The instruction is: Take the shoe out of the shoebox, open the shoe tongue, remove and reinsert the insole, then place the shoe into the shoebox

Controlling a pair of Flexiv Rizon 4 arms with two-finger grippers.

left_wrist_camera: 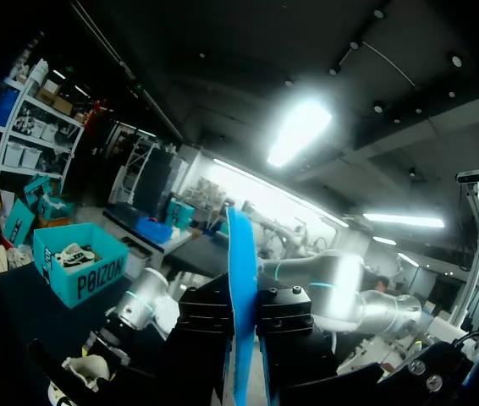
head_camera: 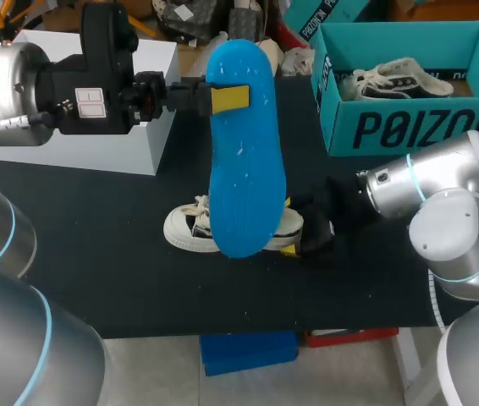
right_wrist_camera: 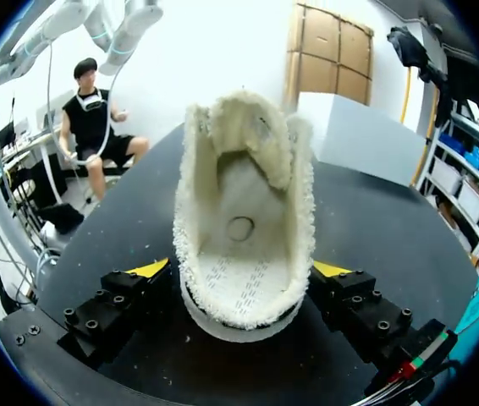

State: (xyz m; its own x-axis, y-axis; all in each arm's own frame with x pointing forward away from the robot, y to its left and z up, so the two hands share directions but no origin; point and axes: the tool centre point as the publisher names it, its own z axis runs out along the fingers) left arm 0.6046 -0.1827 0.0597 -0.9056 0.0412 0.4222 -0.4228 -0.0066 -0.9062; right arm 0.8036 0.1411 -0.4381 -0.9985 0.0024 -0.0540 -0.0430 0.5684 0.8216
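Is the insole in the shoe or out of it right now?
Out: the left hand holds the blue insole above the table, and the shoe is bare inside.

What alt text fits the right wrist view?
The right gripper clamps the heel of a white fleece-lined shoe from both sides on the black table, looking into its open mouth. A white box stands beyond.

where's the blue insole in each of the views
head view: blue insole mid-picture, held up by the left hand above the white shoe.
left wrist view: edge-on between that hand's fingers.
right wrist view: not in it.
shared landmark: the white shoe, under the insole in the head view, gripped by the right hand in the right wrist view.
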